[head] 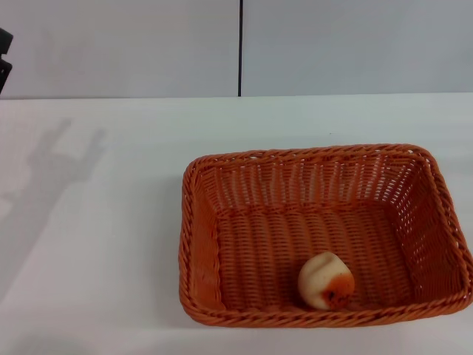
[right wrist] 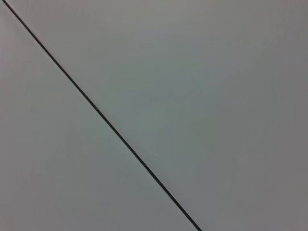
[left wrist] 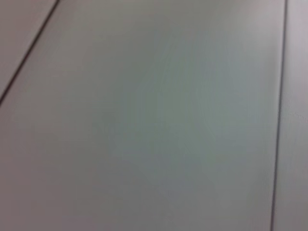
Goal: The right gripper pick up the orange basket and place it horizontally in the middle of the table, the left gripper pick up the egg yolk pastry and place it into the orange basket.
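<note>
The orange basket [head: 325,233] lies lengthwise across the white table [head: 111,259], right of the middle in the head view. The egg yolk pastry [head: 326,280] rests inside it on the woven floor, near the front wall, with its orange-brown patch facing the front. Only a black sliver of the left gripper [head: 4,59] shows, at the far left edge, high above the table and well away from the basket. The right gripper is out of view. Both wrist views show only pale wall panels with dark seams.
The left arm casts a grey shadow [head: 59,170] on the table's left part. A pale wall with a vertical dark seam [head: 240,48] stands behind the table's far edge. The basket's right rim reaches the picture's right edge.
</note>
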Controlling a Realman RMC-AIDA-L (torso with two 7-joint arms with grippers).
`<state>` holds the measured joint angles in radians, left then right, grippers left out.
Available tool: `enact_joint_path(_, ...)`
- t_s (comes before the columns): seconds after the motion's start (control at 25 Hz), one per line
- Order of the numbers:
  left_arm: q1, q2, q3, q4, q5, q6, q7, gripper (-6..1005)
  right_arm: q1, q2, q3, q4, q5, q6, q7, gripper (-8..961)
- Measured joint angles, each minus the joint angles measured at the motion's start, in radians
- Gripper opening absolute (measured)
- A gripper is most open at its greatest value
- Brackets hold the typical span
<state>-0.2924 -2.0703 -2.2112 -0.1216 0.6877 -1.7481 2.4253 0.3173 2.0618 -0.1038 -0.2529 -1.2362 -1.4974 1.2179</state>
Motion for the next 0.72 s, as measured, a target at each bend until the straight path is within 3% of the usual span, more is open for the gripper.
enact_joint_path(0.72,0.02,-0.001,-0.001,0.005,-0.02,-0.009,-0.007,710,-0.013,0.007,0.015,0.007,0.0,-0.006,0.0,406)
